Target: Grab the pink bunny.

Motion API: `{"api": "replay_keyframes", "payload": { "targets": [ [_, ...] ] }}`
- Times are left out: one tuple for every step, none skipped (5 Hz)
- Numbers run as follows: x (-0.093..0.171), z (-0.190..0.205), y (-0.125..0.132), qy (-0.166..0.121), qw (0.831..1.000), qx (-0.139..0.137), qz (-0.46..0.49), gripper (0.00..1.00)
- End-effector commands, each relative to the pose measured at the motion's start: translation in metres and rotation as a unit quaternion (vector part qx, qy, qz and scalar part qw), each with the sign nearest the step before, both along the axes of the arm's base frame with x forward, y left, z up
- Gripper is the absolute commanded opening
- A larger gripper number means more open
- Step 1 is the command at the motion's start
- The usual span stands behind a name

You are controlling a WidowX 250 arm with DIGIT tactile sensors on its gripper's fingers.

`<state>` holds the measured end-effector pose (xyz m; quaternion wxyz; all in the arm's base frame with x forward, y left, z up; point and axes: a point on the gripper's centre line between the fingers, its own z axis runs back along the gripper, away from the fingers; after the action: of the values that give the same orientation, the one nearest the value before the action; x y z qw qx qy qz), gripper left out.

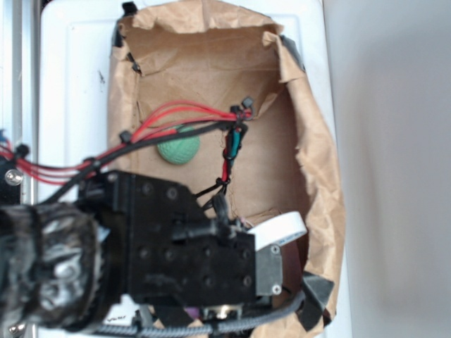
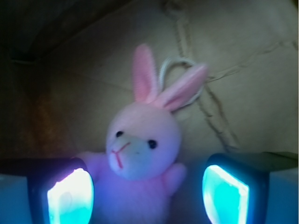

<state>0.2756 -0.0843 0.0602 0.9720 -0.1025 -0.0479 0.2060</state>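
Observation:
The pink bunny (image 2: 142, 144) lies on brown paper in the wrist view, face toward the camera, two long ears pointing up and a white loop behind them. My gripper (image 2: 148, 196) is open, and its two glowing cyan pads (image 2: 70, 198) stand on either side of the bunny's body. The left pad is close to the bunny's arm, and a gap shows on the right side. In the exterior view the arm's black housing (image 1: 183, 239) covers the near end of the box, and the bunny is hidden beneath it.
A green knitted ball (image 1: 179, 148) lies toward the left side of the paper-lined box (image 1: 211, 63). Crumpled paper walls (image 1: 320, 162) rise on all sides. Red and black cables (image 1: 169, 120) run across the box.

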Motion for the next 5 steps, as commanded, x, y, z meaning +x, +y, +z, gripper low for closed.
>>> {"api": "replay_keyframes", "payload": {
  "targets": [
    [0.002, -0.004, -0.015, 0.019, 0.999, -0.025, -0.026, 1.00],
    [0.006, -0.014, -0.014, 0.019, 0.999, -0.012, -0.023, 1.00],
    [0.013, -0.025, -0.009, 0.016, 1.000, 0.012, -0.013, 1.00],
    [0.016, -0.028, -0.006, 0.009, 1.000, 0.020, -0.003, 0.30],
    [0.015, -0.022, -0.004, 0.005, 1.000, 0.013, -0.001, 0.00]
  ]
}}
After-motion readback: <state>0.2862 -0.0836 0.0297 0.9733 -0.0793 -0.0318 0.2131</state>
